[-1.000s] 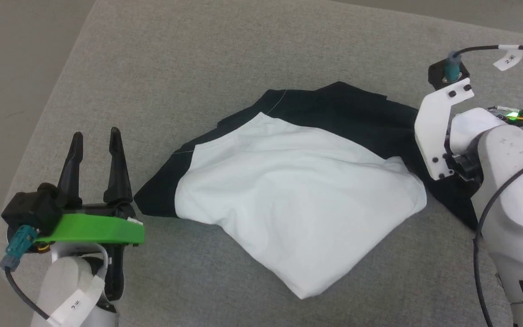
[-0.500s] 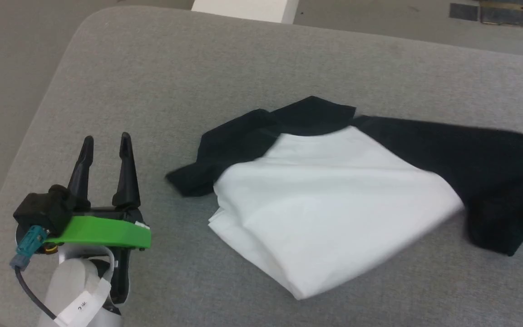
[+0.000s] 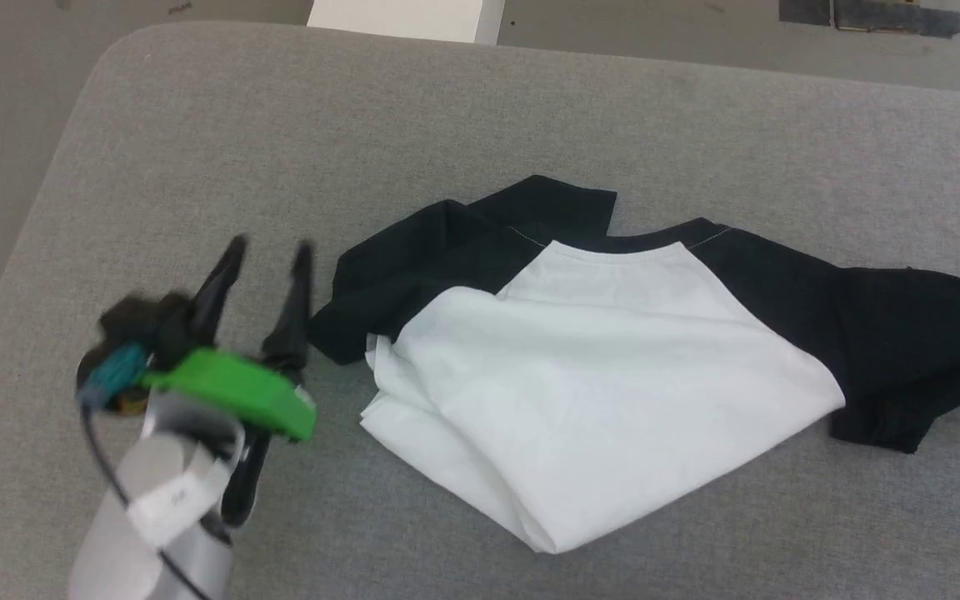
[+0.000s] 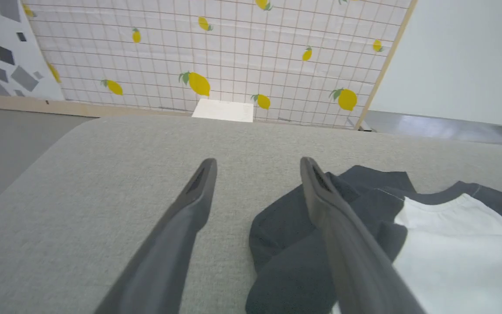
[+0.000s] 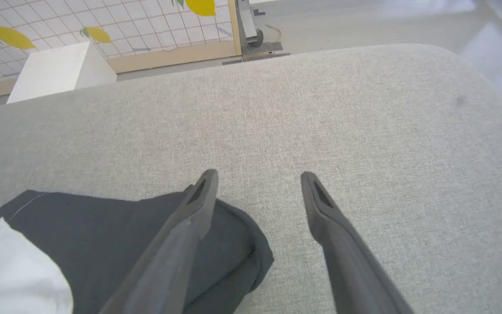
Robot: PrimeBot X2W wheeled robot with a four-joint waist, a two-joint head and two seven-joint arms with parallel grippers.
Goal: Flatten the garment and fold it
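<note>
The garment (image 3: 597, 392) is lying rumpled on the grey padded surface (image 3: 197, 125), its white body folded under itself and one black sleeve reaching the frame edge. The left gripper (image 3: 271, 245), blurred, is standing spread beside the other sleeve. The right gripper (image 5: 259, 173) is standing spread and empty, one finger overlapping a sleeve; contact cannot be determined.

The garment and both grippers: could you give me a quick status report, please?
Left gripper open, empty, beside bunched black sleeve. Right gripper open, empty, at other sleeve's end. Garment rumpled on grey cushion, unheld. White box beyond far edge.
</note>
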